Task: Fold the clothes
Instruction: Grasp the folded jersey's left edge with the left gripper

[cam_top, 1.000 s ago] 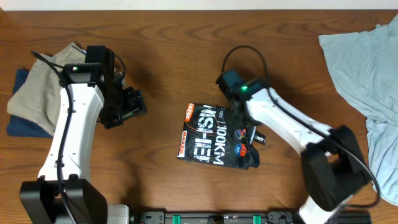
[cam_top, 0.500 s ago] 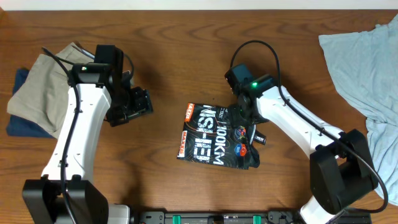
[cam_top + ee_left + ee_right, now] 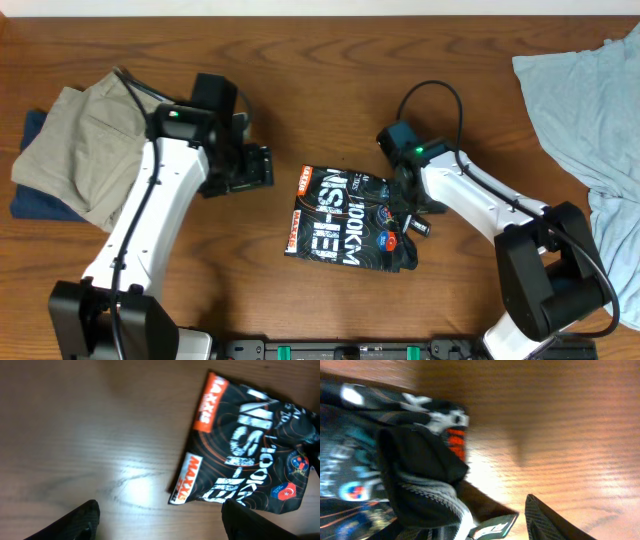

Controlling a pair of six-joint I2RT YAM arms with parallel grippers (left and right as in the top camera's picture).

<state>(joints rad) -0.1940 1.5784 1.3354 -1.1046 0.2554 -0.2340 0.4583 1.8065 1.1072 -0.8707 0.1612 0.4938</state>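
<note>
Jersey [image 3: 348,222] lies mid-table, already a compact rectangle. Collar lump at its 3 o'clock edge looks loose, so prob. one tuck left. Left gripper [image 3: 258,168] at 9 o'clock, apart, spread, empty. Right gripper [image 3: 408,208] over lump; grip can't tell.

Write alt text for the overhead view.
A folded black jersey lies centre-frame between two arms: the left tool hovers off its left edge, the right tool at its right edge. Khaki trousers far left, pale blue garment far right.

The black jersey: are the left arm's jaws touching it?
Apart. The overhead view shows a strip of bare table between the left gripper and the black jersey.
</note>
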